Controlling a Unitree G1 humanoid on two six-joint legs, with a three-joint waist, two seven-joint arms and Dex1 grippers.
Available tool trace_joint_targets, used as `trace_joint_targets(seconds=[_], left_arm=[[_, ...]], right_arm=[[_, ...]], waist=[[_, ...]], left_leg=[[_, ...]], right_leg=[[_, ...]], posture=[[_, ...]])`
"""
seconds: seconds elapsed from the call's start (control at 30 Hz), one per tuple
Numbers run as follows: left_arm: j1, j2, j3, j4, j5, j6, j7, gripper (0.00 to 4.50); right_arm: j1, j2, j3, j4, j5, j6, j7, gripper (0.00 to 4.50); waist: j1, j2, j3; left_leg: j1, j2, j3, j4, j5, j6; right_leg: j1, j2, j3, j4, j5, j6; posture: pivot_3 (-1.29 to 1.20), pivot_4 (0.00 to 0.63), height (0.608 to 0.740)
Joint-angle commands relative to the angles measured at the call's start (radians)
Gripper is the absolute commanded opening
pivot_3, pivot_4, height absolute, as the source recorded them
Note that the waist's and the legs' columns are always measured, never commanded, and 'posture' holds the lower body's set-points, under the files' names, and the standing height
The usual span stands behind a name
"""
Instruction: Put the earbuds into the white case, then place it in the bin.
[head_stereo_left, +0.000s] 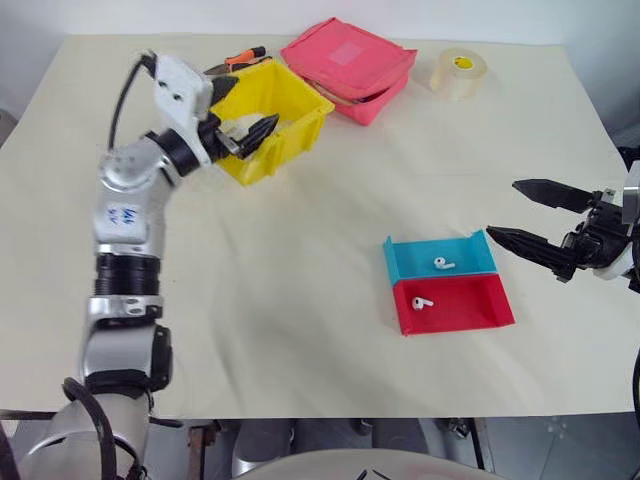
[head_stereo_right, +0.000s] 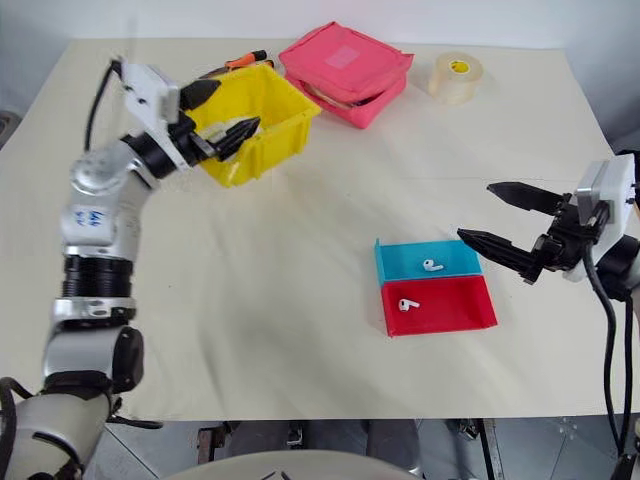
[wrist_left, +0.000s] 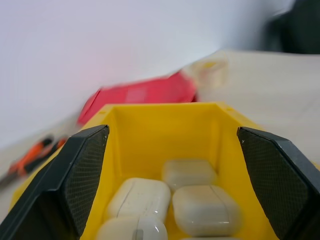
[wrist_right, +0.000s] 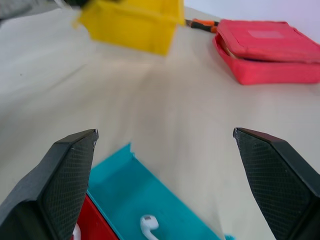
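Note:
Two white earbuds lie at the right of the table, one (head_stereo_left: 443, 264) in a teal tray (head_stereo_left: 405, 262) and one (head_stereo_left: 423, 302) in the red tray (head_stereo_left: 470, 308) joined to it. My right gripper (head_stereo_left: 503, 208) hovers open just right of the trays, holding nothing; its wrist view looks down on the teal tray's earbud (wrist_right: 148, 223). The yellow bin (head_stereo_left: 290, 100) stands at the back left. My left gripper (head_stereo_left: 250, 108) is open at the bin's near lip, empty. Several white cases (wrist_left: 140, 197) lie inside the bin (wrist_left: 165, 130), lids shut.
A pink zip pouch (head_stereo_left: 350, 65) lies right behind the bin. A roll of clear tape (head_stereo_left: 458, 73) sits at the back right. Orange-handled pliers (head_stereo_left: 243, 58) lie behind the bin's left corner. Bare table spreads between the bin and the trays.

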Motion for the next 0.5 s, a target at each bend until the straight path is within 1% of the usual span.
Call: trace_joint_targets(seconds=[0.03, 0.07, 0.13, 0.2, 0.33, 0.43, 0.5], left_arm=[[-0.073, 0.014, 0.089, -0.083, -0.166, 0.055, -0.087, 4.48], [-0.080, 0.011, 0.107, -0.087, -0.200, 0.088, -0.089, 4.48], [-0.076, 0.015, 0.119, -0.072, -0.199, 0.113, -0.062, 4.48], [-0.030, 0.035, 0.108, -0.096, -0.168, 0.130, -0.039, 4.48], [0.077, 0.034, 0.133, -0.210, -0.182, 0.172, 0.028, 4.48], [0.129, 0.039, 0.137, -0.246, -0.170, 0.181, 0.073, 4.48], [0.148, 0.038, 0.162, -0.287, -0.190, 0.208, 0.119, 4.48]], right_arm=[[-0.023, -0.023, -0.009, 0.025, -0.016, -0.032, 0.029, 4.50], [-0.027, -0.023, -0.004, 0.033, -0.022, -0.035, 0.033, 4.50], [-0.046, -0.020, 0.012, 0.056, -0.036, -0.045, 0.039, 4.50], [-0.072, -0.016, 0.027, 0.072, -0.047, -0.046, 0.043, 4.50], [-0.103, -0.009, 0.055, 0.091, -0.059, -0.050, 0.053, 4.50], [-0.102, -0.006, 0.066, 0.090, -0.061, -0.044, 0.059, 4.50], [-0.099, -0.010, 0.066, 0.082, -0.053, -0.030, 0.062, 4.50]], waist=[[0.002, 0.000, 0.000], [0.002, 0.000, 0.000], [0.003, 0.000, 0.000], [0.000, 0.000, 0.000], [-0.002, 0.000, 0.000], [-0.002, 0.000, 0.000], [0.004, 0.000, 0.000]], left_leg=[[0.000, 0.000, 0.000, 0.000, 0.000, 0.000], [0.000, 0.000, 0.000, 0.000, 0.000, 0.000], [0.000, 0.000, 0.000, 0.001, 0.000, 0.000], [0.001, 0.000, 0.000, 0.001, 0.000, 0.000], [0.003, 0.001, 0.000, 0.000, 0.000, 0.000], [0.002, 0.001, 0.000, 0.000, 0.000, 0.000], [0.002, 0.000, 0.000, 0.001, 0.000, 0.000]], right_leg=[[0.000, 0.000, 0.000, 0.000, 0.000, 0.000], [0.000, 0.000, 0.000, 0.000, 0.000, 0.000], [0.001, 0.000, 0.000, 0.000, 0.000, 0.000], [0.001, 0.000, 0.000, 0.000, 0.000, 0.000], [0.001, 0.000, 0.000, 0.001, 0.000, 0.000], [0.001, 0.000, 0.000, 0.001, 0.000, 0.000], [0.001, 0.000, 0.000, 0.001, 0.000, 0.000]], posture=[[0.00, 0.150, 0.740], [0.00, 0.150, 0.740], [0.00, 0.150, 0.740], [0.00, 0.150, 0.740], [0.00, 0.150, 0.740], [0.00, 0.150, 0.740], [0.00, 0.150, 0.740]])
